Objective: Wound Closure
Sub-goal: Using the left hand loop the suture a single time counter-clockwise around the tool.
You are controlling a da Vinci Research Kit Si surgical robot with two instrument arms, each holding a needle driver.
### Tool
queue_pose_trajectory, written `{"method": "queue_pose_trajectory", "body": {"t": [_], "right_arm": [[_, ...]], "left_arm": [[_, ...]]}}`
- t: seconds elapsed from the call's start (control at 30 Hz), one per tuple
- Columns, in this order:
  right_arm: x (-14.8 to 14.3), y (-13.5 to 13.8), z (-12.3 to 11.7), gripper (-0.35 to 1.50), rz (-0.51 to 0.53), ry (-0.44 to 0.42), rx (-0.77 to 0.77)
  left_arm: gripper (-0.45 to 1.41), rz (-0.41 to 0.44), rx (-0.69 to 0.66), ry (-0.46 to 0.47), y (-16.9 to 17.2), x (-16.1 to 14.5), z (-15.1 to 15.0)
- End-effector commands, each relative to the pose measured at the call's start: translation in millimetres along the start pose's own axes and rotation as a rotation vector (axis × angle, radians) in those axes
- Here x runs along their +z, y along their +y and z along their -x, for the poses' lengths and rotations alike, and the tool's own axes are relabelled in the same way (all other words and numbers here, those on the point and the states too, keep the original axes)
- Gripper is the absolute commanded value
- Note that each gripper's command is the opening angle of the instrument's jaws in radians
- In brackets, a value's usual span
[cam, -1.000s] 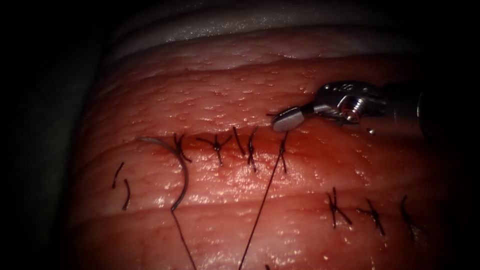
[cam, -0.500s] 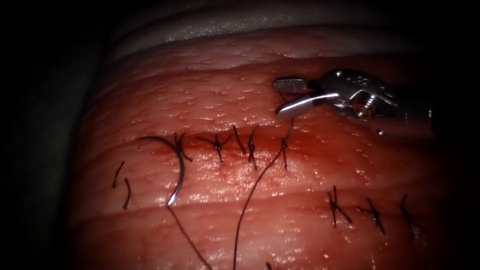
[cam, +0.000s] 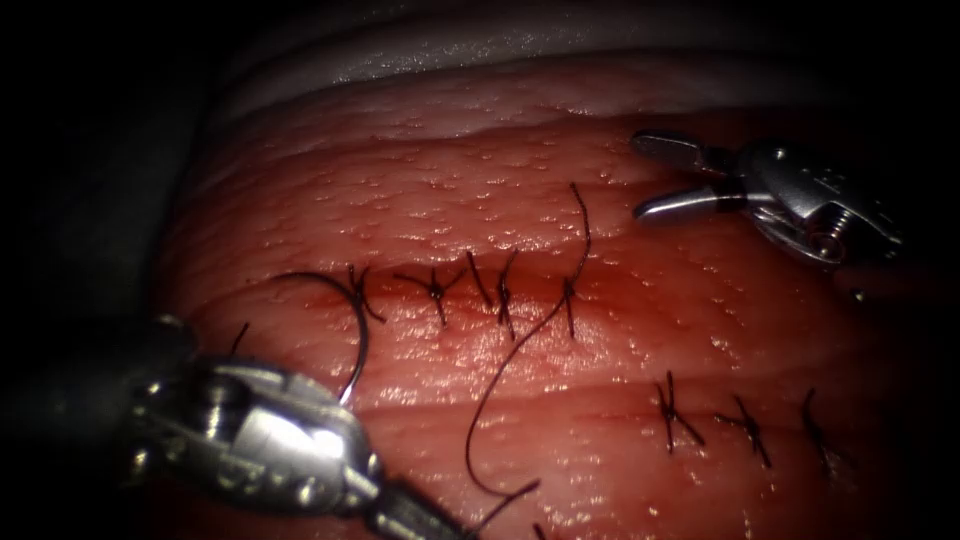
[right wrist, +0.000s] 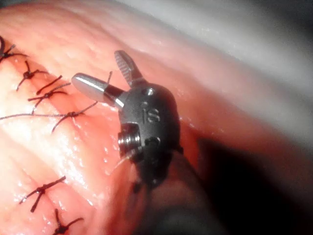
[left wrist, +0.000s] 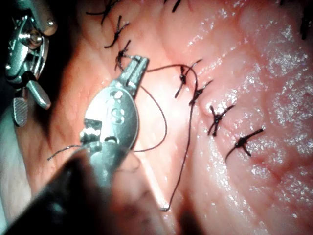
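The curved needle (cam: 362, 330) lies on the tissue (cam: 480, 180) at the left end of the stitched cut, beside the leftmost knot, with neither tool holding it. My left tool (cam: 430, 522) reaches in from the lower left. Its jaws are shut on the thread (cam: 482, 415), which loops down slack from the rightmost knot (cam: 568, 295). In the left wrist view the left tool (left wrist: 139, 63) pinches the thread (left wrist: 164, 125) well away from that knot (left wrist: 182, 81). My right tool (cam: 640, 177) hovers up and to the right, open and holding nothing, as the right wrist view (right wrist: 98, 66) confirms. A free thread tail (cam: 584, 215) curls upward from the knot.
Three more knots (cam: 435, 290) close the cut to the left of the rightmost one. A second row of stitches (cam: 745, 430) lies lower right. Short cut thread ends (cam: 252, 388) lie at the left. Red fluid (cam: 620, 300) wets the cut line. The tissue's pale edge (cam: 480, 50) runs behind.
The right tool opened, let go of the thread tail and moved up and right. The taut thread went slack. The left tool came in from the lower left and took the thread.
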Motion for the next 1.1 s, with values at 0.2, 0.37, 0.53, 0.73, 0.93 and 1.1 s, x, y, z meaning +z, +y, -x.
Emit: {"method": "queue_pose_trajectory", "body": {"t": [0.2,0.37,0.53,0.73,0.93,1.1], "right_arm": [[2.2,-4.2,1.1,-0.35,-0.041,0.018,-0.027],[4.5,-6.7,1.8,-0.35,-0.060,0.039,-0.043],[6.6,-8.2,2.7,-0.35,-0.091,0.062,-0.060],[7.2,-9.5,2.1,-0.35,-0.126,0.127,-0.078],[6.2,-10.8,0.6,-0.35,-0.159,0.149,-0.064],[5.8,-11.7,-0.5,-0.35,-0.188,0.162,-0.066]], "left_arm": [[-0.45,-0.065,-0.006,-0.006,-4.0,-1.6,1.5],[-0.45,-0.075,-0.019,-0.012,-5.7,-2.4,3.0],[-0.45,-0.081,-0.036,-0.014,-6.8,-3.1,5.0],[-0.45,-0.093,-0.062,-0.032,-8.0,-4.4,8.9],[-0.45,-0.094,-0.077,-0.075,-8.1,-4.9,12.7],[-0.45,-0.104,-0.103,-0.116,-8.3,-4.9,15.1]]}}
